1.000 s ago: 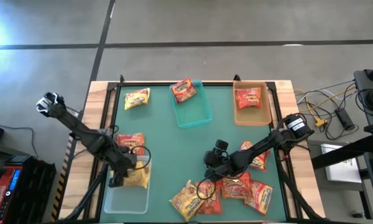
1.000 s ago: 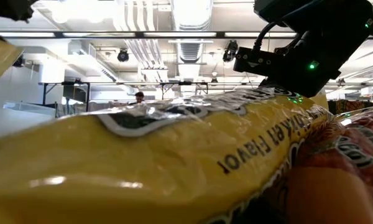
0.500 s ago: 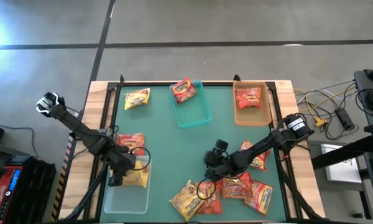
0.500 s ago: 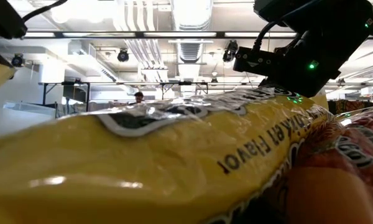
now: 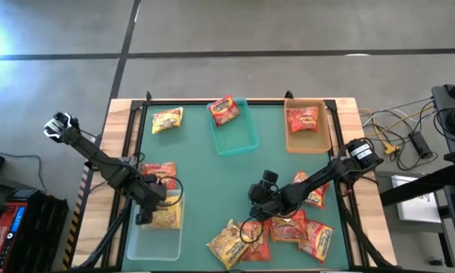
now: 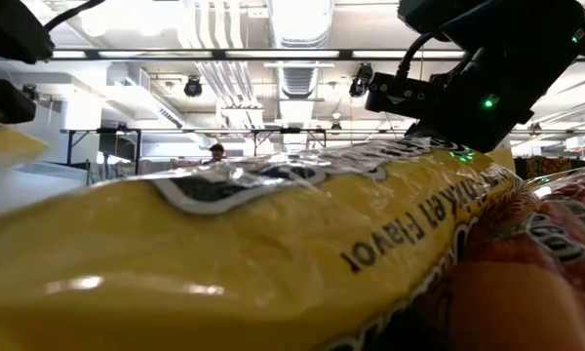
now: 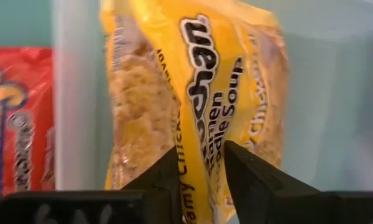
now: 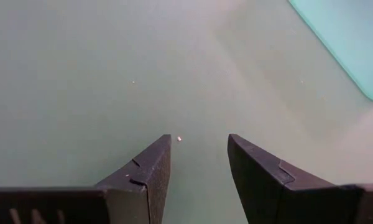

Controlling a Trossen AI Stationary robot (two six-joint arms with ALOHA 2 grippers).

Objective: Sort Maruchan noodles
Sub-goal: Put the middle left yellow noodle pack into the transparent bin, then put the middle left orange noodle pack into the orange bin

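One yellow packet [image 7: 193, 93] sits between your left gripper [image 7: 199, 165] fingers over the clear bin [image 5: 148, 239] at 7 o'clock; jaws part-spread, grip uncertain. Let go fully, lift straight. Right gripper [image 8: 199, 155], spread and empty, waits by the 5 o'clock pile [image 5: 288, 231].

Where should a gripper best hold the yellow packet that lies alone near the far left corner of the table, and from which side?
The yellow packet lies flat on the mat, apart from the teal bin, with bare surface all around. Probably best to come straight down from above and pinch one short crimped end, where the thin plastic can gather between the fingers; the flat middle offers little to catch.
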